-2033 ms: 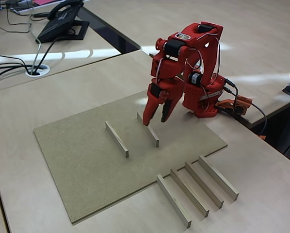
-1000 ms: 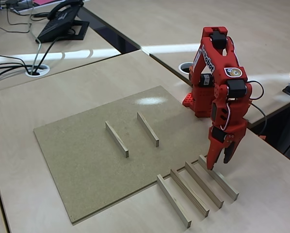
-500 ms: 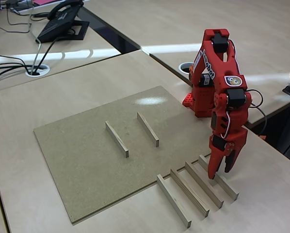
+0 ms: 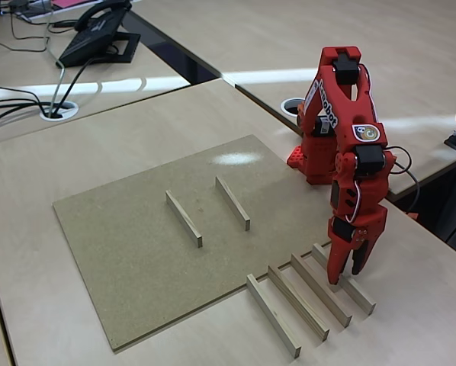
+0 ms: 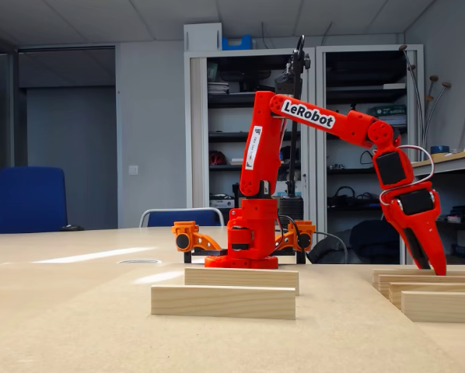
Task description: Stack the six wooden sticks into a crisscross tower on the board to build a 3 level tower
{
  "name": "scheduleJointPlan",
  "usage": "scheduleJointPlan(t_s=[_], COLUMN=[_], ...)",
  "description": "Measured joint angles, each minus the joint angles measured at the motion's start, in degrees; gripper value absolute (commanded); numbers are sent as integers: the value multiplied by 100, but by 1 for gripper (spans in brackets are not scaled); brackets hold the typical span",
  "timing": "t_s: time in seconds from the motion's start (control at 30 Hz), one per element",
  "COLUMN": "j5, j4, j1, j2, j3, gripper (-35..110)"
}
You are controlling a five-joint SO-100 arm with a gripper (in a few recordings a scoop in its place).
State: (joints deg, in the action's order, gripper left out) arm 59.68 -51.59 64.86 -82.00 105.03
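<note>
Two wooden sticks (image 4: 184,218) (image 4: 232,203) lie parallel and apart on the tan board (image 4: 121,252); the low fixed view shows them as a near stick (image 5: 223,301) and a far stick (image 5: 241,278). Several more sticks lie side by side on the desk off the board's right edge, among them the leftmost (image 4: 273,315) and the rightmost (image 4: 348,284). My red gripper (image 4: 344,276) points down over the rightmost stick, open, with a finger on either side of it. From the low view the gripper (image 5: 436,269) reaches down to the row of sticks (image 5: 441,305).
The arm's red base (image 4: 313,156) stands on the desk behind the board's right corner, with a cable to its right. A black desk phone (image 4: 98,34) and cables sit far back left. A desk seam runs behind the base.
The arm has swung from the right-hand stick on the board over to the row on the desk. Over the last second the gripper has come down around the rightmost stick.
</note>
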Motion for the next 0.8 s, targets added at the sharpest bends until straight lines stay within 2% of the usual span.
scheduleJointPlan(t_s=[0.3,0.5,0.7,0.8], j5=[0,0,0,220], j4=[299,475,466,141], j1=[0,-53,-158,-176], j2=[149,220,246,185], j3=[123,114,105,-88], gripper=[17,0,0,0])
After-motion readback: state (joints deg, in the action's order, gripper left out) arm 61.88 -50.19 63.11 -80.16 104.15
